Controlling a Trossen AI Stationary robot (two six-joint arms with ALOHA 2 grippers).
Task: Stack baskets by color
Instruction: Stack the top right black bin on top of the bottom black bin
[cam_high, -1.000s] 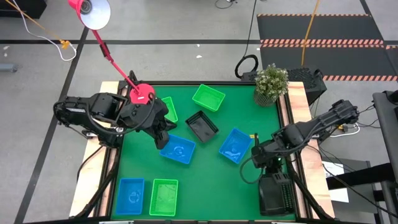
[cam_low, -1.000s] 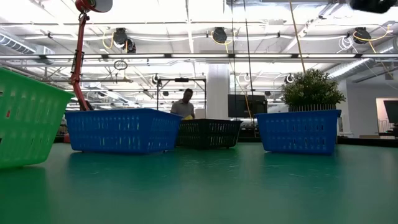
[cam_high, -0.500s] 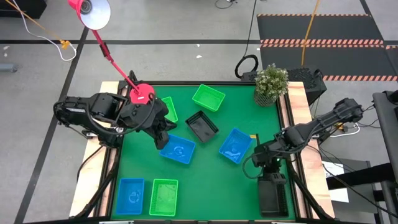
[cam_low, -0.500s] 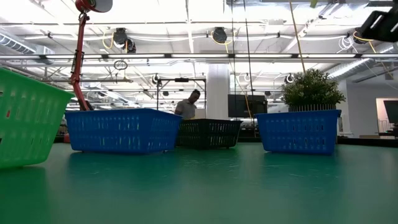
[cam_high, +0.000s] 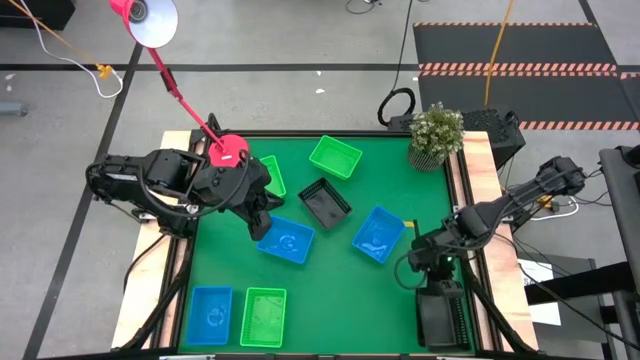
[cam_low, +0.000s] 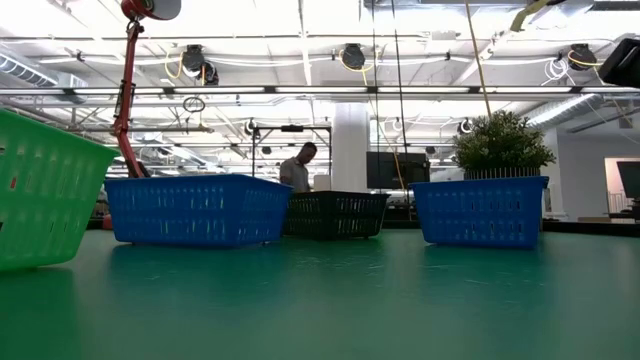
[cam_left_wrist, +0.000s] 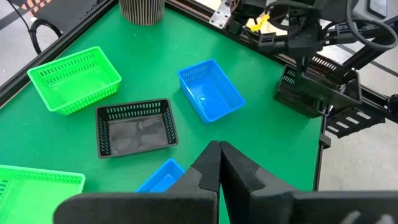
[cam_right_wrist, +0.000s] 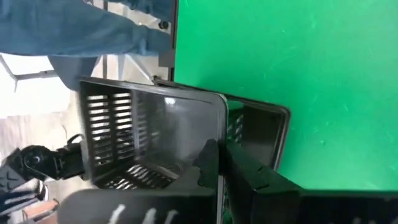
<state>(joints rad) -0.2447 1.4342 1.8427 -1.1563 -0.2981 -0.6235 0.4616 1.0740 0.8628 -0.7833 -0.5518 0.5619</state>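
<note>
The right hand (cam_right_wrist: 219, 163) is seen clamped on the rim of a black basket (cam_high: 442, 318), held at the near right corner of the green tabletop (cam_high: 340, 270). The left hand (cam_left_wrist: 219, 163), fingers pressed together and empty, is positioned over a blue basket (cam_high: 286, 242) near the tabletop's middle. Another black basket (cam_high: 325, 203), further blue and green baskets lie scattered apart, unstacked.
</note>
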